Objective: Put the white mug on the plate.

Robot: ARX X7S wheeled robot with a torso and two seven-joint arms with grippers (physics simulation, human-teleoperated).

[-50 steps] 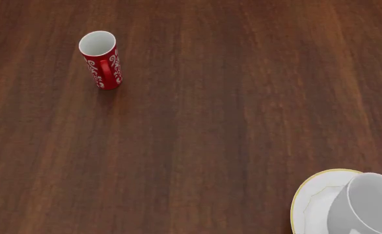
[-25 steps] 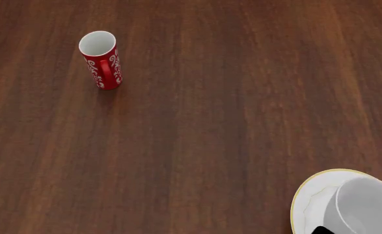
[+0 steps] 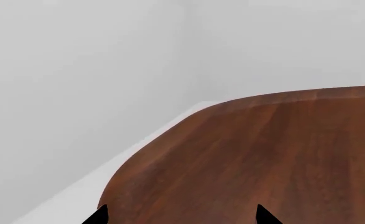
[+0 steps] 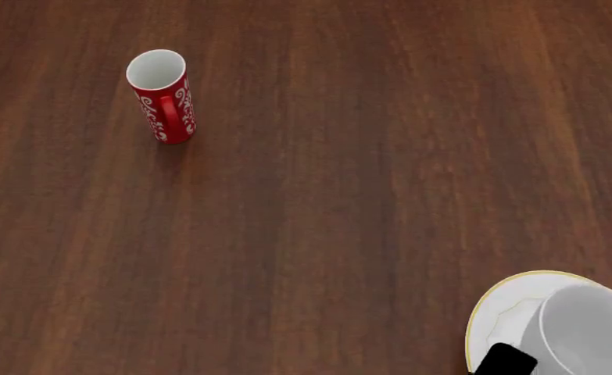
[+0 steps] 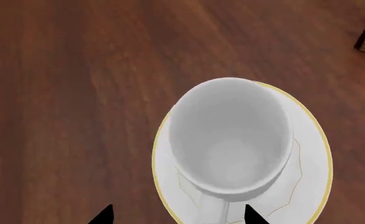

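The white mug (image 5: 230, 140) stands upright on the plate (image 5: 310, 154), well apart from the red mug (image 4: 162, 95) across the surface (image 4: 337, 195). The right claw (image 5: 177, 214) hangs spread apart above it, evidently letting go; the left claw (image 3: 181, 215) idles open over the surface's corner.

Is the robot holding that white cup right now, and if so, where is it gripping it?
Nothing is held. The white mug stands upright on the plate, and the right gripper has its fingertips spread apart around the handle side. The left gripper is open over bare table.
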